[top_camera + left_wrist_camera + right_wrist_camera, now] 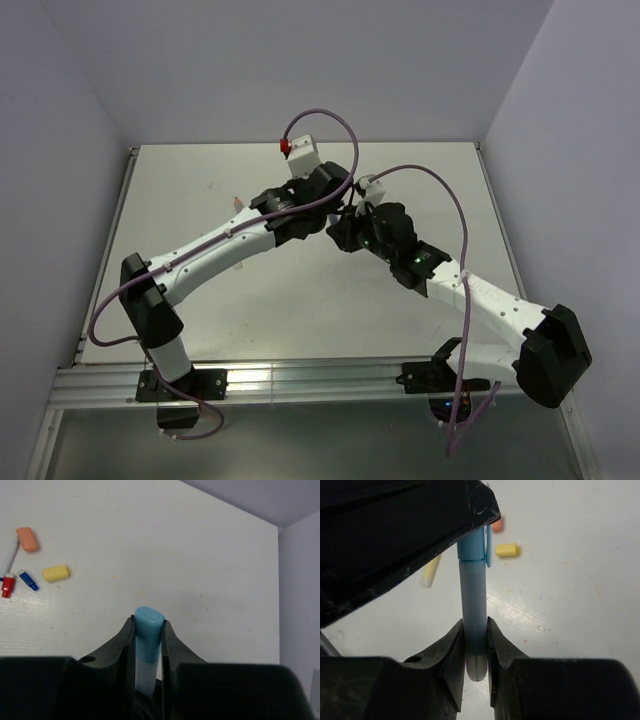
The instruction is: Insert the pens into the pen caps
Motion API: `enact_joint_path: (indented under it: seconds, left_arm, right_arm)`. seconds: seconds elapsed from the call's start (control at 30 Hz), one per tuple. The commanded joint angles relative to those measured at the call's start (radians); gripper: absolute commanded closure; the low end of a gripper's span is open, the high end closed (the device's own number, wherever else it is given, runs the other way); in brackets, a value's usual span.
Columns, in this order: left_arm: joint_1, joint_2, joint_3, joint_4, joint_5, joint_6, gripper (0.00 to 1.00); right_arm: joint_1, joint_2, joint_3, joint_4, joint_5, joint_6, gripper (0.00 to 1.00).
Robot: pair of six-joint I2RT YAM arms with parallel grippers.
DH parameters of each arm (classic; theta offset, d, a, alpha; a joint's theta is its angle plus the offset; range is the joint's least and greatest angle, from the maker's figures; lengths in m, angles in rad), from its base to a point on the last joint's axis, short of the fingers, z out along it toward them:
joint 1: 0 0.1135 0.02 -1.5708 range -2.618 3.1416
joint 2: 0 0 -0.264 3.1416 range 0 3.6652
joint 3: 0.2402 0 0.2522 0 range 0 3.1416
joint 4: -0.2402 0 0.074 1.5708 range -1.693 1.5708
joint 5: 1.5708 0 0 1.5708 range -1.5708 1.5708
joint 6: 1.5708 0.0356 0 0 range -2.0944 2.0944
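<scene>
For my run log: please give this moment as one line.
left gripper: shut on light blue cap | right gripper: shut on pale blue pen | cap joined to pen | orange cap, yellow cap: loose

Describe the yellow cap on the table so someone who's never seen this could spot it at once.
On the white table, in the left wrist view, small pieces lie clustered near the picture's left edge. The yellow cap lies on its side, below the orange cap and right of the dark blue cap. It is the only yellow piece there.
</scene>
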Motion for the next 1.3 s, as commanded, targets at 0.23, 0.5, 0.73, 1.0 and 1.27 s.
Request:
enact_joint_path:
  seconds: [0.23, 0.5, 0.73, 1.0, 1.27]
  left_arm:
    - [-0.177, -0.039, 0.142, -0.264, -0.063, -0.011, 1.00]
    - [-0.226, 0.009, 0.156, -0.341, -0.138, -0.050, 1.00]
    - [-0.246, 0.026, 0.145, -0.361, -0.141, -0.087, 1.00]
    - [-0.277, 0.066, 0.142, -0.381, -0.137, -0.132, 1.00]
    - [-0.294, 0.086, 0.116, -0.361, -0.115, -0.158, 1.00]
  right_arm:
    - [-0.017, -0.109, 0.019, 0.359, 0.101, -0.002, 1.00]
    - [-0.017, -0.137, 0.074, 0.373, 0.124, -0.031, 1.00]
    - [-0.017, -0.151, 0.109, 0.375, 0.153, -0.054, 1.00]
    - [-0.017, -0.149, 0.143, 0.384, 0.160, -0.057, 1.00]
    - [-0.017, -0.166, 0.163, 0.390, 0.179, -0.072, 1.00]
